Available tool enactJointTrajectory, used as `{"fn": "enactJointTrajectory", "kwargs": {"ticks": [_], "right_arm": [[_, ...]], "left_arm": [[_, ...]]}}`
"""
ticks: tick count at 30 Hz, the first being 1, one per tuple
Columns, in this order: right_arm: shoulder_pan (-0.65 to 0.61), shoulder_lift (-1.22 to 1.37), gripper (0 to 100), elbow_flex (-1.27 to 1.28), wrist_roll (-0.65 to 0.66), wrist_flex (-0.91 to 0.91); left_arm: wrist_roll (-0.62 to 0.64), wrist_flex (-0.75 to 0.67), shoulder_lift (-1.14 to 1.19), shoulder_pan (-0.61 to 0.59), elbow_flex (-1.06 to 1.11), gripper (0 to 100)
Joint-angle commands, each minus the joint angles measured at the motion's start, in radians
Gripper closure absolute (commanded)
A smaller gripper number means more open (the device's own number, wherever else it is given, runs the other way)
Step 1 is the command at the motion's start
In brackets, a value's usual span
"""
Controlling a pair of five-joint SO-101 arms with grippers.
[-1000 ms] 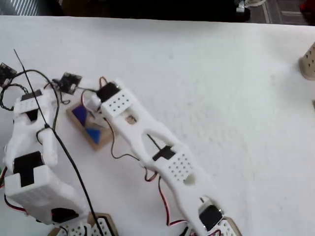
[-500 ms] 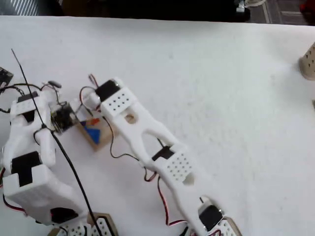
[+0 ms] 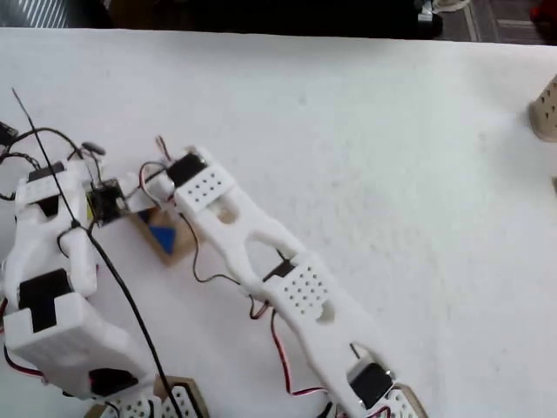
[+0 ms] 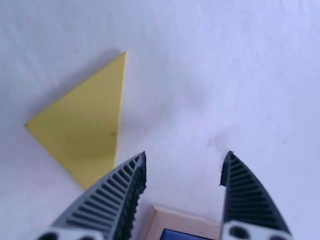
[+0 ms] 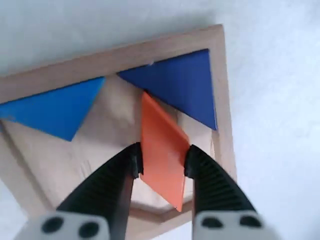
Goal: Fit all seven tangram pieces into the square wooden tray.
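The square wooden tray (image 3: 177, 253) lies on the white table between my two arms, partly covered by them. A light blue triangle (image 5: 55, 107) and a dark blue triangle (image 5: 180, 85) lie in the tray (image 5: 150, 50). My right gripper (image 5: 162, 152) is shut on an orange parallelogram (image 5: 160, 125), held tilted just above the tray's bare middle. My left gripper (image 4: 185, 160) stands open over bare table just off a tray corner (image 4: 175, 222). A yellow triangle (image 4: 85, 130) lies flat on the table beside one of its fingers (image 4: 130, 182).
Loose black and red cables (image 3: 113, 261) trail across the left arm and past the tray. A pale perforated object (image 3: 545, 109) stands at the table's far right edge. The table's right half is bare white surface.
The right arm's head swung in toward the tray and now covers its dark blue piece from above. The right arm shifted slightly left and back, still over the tray.
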Motion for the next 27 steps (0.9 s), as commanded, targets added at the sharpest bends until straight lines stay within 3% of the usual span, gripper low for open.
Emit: {"fn": "enactJointTrajectory", "kwargs": {"ticks": [1, 5, 13, 18, 23, 27], "right_arm": [[-0.013, -0.139, 85.7, -0.144, -0.058, 0.136], [-0.004, -0.153, 72.5, -0.236, -0.075, 0.286], [0.013, -0.219, 84.4, -0.46, -0.087, 0.522], [0.111, -0.372, 98.5, -0.508, -0.321, 0.521], [0.274, -0.532, 98.1, -0.365, -0.612, 0.522], [0.341, -0.716, 98.2, -0.08, -0.723, 0.521]], "left_arm": [[0.003, 0.009, -0.015, -0.002, -0.054, 75], [0.003, 0.009, -0.013, -0.001, -0.054, 75], [0.003, 0.005, -0.013, 0.001, -0.054, 75], [0.002, 0.006, -0.013, 0.002, -0.054, 75], [-0.048, 0.008, -0.019, 0.042, -0.051, 75], [-0.112, 0.009, -0.021, 0.077, -0.048, 76]]}}
